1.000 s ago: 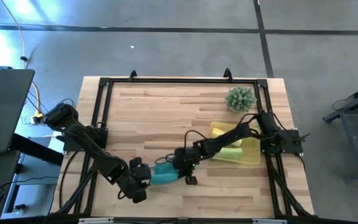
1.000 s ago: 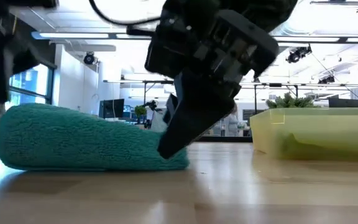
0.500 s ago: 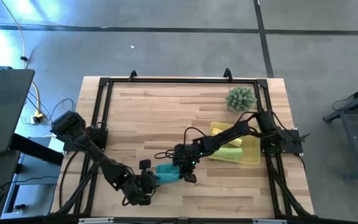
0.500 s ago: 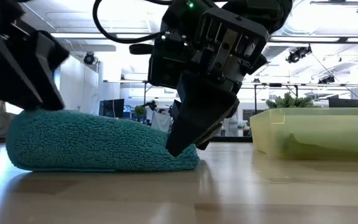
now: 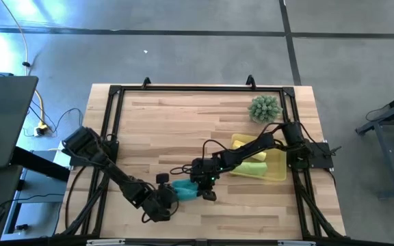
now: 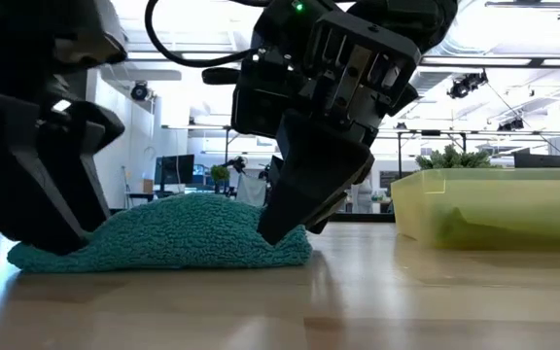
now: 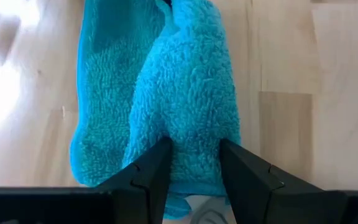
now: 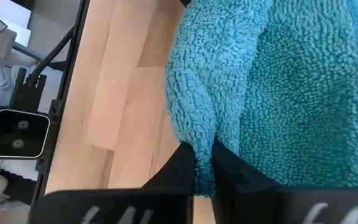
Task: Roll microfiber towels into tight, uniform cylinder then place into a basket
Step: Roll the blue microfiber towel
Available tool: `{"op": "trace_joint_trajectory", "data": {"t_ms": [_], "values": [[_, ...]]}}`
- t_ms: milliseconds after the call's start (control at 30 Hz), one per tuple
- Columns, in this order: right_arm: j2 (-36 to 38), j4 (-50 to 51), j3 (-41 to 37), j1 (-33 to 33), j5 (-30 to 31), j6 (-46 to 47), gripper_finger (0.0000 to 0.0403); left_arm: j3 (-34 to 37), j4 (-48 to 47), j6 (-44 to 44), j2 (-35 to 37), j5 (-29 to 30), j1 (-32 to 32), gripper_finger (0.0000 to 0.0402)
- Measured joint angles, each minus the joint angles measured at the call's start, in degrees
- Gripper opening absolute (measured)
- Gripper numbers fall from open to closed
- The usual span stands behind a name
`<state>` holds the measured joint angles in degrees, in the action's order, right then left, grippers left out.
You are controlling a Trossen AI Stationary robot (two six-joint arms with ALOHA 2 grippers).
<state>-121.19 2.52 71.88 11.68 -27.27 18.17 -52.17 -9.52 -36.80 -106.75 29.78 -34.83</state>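
The teal towel (image 5: 185, 189) lies loosely bunched on the wooden table near its front edge, a raised fold running along it (image 6: 183, 233). My left gripper (image 5: 167, 198) is at its left end, part open around it (image 7: 196, 144). My right gripper (image 5: 204, 188) is at its right end and shut on it (image 8: 204, 148). The yellow basket (image 5: 276, 171) stands to the right. It holds the lime green towel (image 5: 252, 167) and the yellow towel (image 5: 242, 143). My left gripper has a thick raised fold at the towel's left end (image 7: 194, 124) between its two open fingers, several layers. The fingers slant down from the table's left. The towel rests on the table. My right gripper pinches a narrow fold at the towel's right end (image 8: 197, 134) between its two fingers. The fingers (image 6: 285, 219) slant down from the right. The towel's underside lies on the table.
A spiky green plant (image 5: 264, 108) stands behind the basket. The basket's wall (image 6: 494, 209) rises just right of my right gripper. A black frame (image 5: 115, 92) runs around the table. Bare wood lies at the far left.
My left gripper has moved toward the table's right edge, onto the towel's left end. That end, plump and rounded before, now lies low and flattened, and the towel has bunched into a hump in the middle. My right gripper has barely moved.
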Motion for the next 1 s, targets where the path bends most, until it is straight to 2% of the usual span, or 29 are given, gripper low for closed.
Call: {"op": "trace_joint_trajectory", "data": {"t_ms": [167, 367, 467, 600, 733, 867, 1000], "values": [[0.3, 0.0, 0.0, 0.0, 0.1, -0.7, 0.0021, -0.1, -1.4, -6.5, -0.2, -2.3, 0.4, 0.0109], [4.2, 1.6, -0.2, 0.1, 0.7, -7.6, 0.0091, 0.0, -1.8, -8.1, -0.2, -3.5, 0.3, 0.0015], [7.4, 2.8, -0.2, 1.2, 1.9, -12.7, 0.0115, 0.0, -1.8, -9.1, -0.1, -4.9, 0.5, 0.0018], [10.4, 2.9, -0.1, 6.0, 11.3, -23.0, 0.0120, 0.0, -1.8, -11.5, -0.1, -5.1, 0.5, 0.0021], [9.6, 1.5, 0.0, 12.4, 25.1, -33.4, 0.0121, 0.1, -1.5, -12.6, -0.1, -5.4, 0.9, 0.0014], [6.9, 0.5, 0.0, 16.3, 40.2, -34.8, 0.0122, 0.1, -0.7, -12.6, -0.1, -5.9, 0.9, 0.0014], [4.9, 0.0, 0.0, 16.8, 42.3, -32.0, 0.0135, 0.2, -0.5, -12.6, -0.1, -6.0, 0.9, 0.0016]]}}
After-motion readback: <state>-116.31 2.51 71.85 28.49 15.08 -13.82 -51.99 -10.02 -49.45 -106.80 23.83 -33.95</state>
